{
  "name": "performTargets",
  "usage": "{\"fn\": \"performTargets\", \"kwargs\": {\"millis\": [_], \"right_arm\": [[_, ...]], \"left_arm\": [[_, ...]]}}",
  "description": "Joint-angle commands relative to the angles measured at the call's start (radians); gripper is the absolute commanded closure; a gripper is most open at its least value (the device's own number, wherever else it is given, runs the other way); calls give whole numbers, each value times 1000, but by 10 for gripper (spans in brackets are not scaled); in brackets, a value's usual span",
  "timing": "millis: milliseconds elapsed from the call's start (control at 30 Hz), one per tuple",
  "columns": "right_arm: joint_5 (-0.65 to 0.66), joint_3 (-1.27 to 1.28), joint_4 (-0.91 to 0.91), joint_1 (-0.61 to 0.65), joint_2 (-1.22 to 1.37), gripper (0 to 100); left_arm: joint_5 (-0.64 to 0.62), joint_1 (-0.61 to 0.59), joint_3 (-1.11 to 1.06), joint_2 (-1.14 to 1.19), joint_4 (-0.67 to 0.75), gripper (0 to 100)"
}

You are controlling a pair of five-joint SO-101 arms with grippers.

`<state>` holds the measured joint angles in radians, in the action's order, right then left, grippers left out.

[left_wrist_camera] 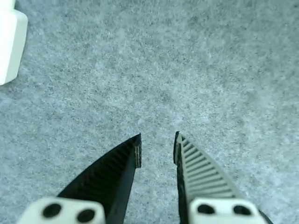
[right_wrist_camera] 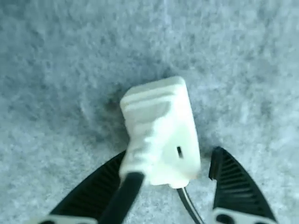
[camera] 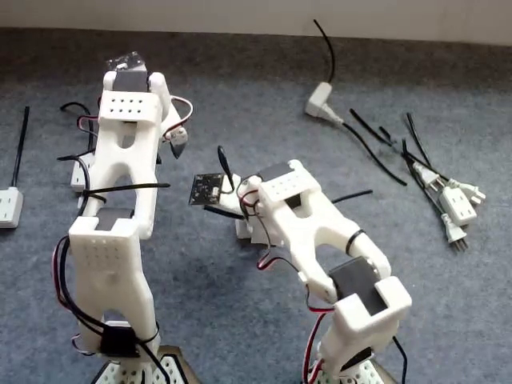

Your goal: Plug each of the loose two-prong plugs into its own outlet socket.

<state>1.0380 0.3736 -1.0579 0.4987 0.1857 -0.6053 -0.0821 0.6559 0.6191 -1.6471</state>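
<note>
Two-prong plugs (camera: 458, 210) are lying bunched together near the right edge of the grey carpet surface (camera: 240, 80), their black cords trailing toward the far edge. One more white plug (camera: 320, 102) is sitting on its own near the far edge, with a black cord curling away behind it. An outlet socket (camera: 10, 206) is resting at the left edge, its cord running toward the far side.

Near the middle of the surface, the right gripper (right_wrist_camera: 170, 161) is hanging over a white corded block (right_wrist_camera: 161, 130). Its fingers (right_wrist_camera: 224, 182) are standing spread on either side of the block: the ribbed one is staying just clear of it, while the dark one is passing under its edge, and contact there cannot be told. The block is showing one narrow slot, and a black cord (right_wrist_camera: 125, 196) is leaving its near end.

The left gripper (left_wrist_camera: 157, 149) is hovering over bare carpet with its fingers (left_wrist_camera: 117, 172) parted and nothing between them. Another white piece (left_wrist_camera: 9, 42) is lying on the carpet well apart from those fingertips.
</note>
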Motion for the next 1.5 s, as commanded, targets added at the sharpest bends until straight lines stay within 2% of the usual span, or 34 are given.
{"fn": "performTargets", "kwargs": {"millis": [0,167,333,533,700,867,933,1100,1467], "right_arm": [[-20,-39,50,8,30,749],[-20,-54,71,7,68,749],[-20,-180,65,-38,44,755],[-18,-259,64,-79,110,846],[-63,-309,85,-124,142,847],[-89,-318,79,-114,150,845],[-92,-323,79,-101,150,831],[-103,-318,85,-62,154,698],[-100,-320,159,10,263,693]], "left_arm": [[-12,1,5,-4,9,861],[-12,1,1,-2,9,863],[-12,1,5,21,9,863],[-12,-1,7,50,52,863],[-12,-1,7,50,49,863],[-12,1,7,50,49,863],[-12,1,7,50,49,863],[-12,1,7,51,49,863],[-12,1,7,53,51,863]]}}
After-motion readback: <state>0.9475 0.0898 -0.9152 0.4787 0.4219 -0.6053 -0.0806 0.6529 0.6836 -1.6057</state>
